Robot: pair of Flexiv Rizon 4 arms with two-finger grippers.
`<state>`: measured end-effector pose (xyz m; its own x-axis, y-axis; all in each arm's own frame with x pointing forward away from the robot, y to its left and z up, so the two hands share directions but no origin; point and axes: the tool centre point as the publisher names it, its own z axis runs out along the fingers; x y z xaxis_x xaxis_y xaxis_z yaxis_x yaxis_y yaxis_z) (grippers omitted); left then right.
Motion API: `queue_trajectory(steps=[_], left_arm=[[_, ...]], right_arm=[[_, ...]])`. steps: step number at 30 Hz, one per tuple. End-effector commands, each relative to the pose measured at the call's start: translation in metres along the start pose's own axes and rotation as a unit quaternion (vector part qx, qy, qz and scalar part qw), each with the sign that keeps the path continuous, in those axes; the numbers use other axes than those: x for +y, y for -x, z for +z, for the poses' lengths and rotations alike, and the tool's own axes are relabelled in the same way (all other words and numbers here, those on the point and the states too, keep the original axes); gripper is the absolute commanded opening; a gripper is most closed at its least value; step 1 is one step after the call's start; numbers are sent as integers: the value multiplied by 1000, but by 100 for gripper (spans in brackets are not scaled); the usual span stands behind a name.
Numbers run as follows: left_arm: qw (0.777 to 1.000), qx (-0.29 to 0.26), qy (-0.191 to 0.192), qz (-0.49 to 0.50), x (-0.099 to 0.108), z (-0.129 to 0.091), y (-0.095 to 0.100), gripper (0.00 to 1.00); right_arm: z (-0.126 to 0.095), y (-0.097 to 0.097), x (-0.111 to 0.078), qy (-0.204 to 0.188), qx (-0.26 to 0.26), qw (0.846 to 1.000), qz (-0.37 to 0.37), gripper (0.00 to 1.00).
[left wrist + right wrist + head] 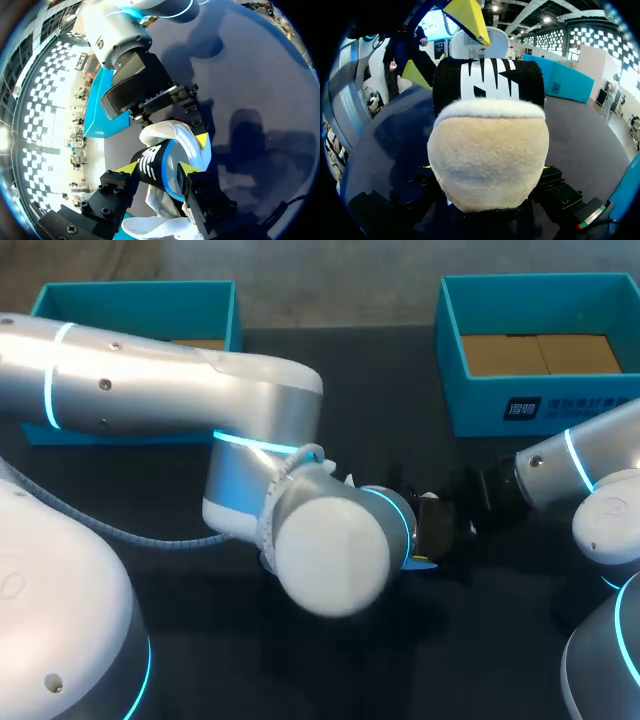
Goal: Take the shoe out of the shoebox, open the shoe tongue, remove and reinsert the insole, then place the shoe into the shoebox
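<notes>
The white shoe [182, 145] with blue trim sits between both grippers above the dark table; in the head view my left arm hides it. Its black tongue [150, 170] with white print stands between the yellow tips of my left gripper [156, 169], which is open with its tips close beside the tongue. My right gripper [487, 172] is spread wide around the shoe's heel end [487, 150]; its fingers [192, 110] come in from the far side of the shoe. In the right wrist view, the left gripper's fingertips [467, 17] show above and beside the tongue [487, 77].
A teal shoebox [540, 405] with a cardboard floor stands at the back right. A second teal box part [135, 300] lies at the back left, half hidden by my left arm [200, 400]. My right arm [580, 470] comes in low at the right.
</notes>
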<state>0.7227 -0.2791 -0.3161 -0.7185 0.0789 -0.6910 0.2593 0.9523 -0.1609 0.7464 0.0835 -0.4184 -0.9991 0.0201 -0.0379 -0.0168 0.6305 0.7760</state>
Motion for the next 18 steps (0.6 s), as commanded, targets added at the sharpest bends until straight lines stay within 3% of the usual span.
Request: queue_trajectory(steps=[1, 18], left_arm=[[999, -31, 11, -6, -6, 2, -6, 47], [995, -95, 32, -20, 2, 10, -4, 44]], right_arm=[[1, 0, 1, -2, -1, 1000, 0, 0], [1, 0, 1, -2, -1, 1000, 0, 0]])
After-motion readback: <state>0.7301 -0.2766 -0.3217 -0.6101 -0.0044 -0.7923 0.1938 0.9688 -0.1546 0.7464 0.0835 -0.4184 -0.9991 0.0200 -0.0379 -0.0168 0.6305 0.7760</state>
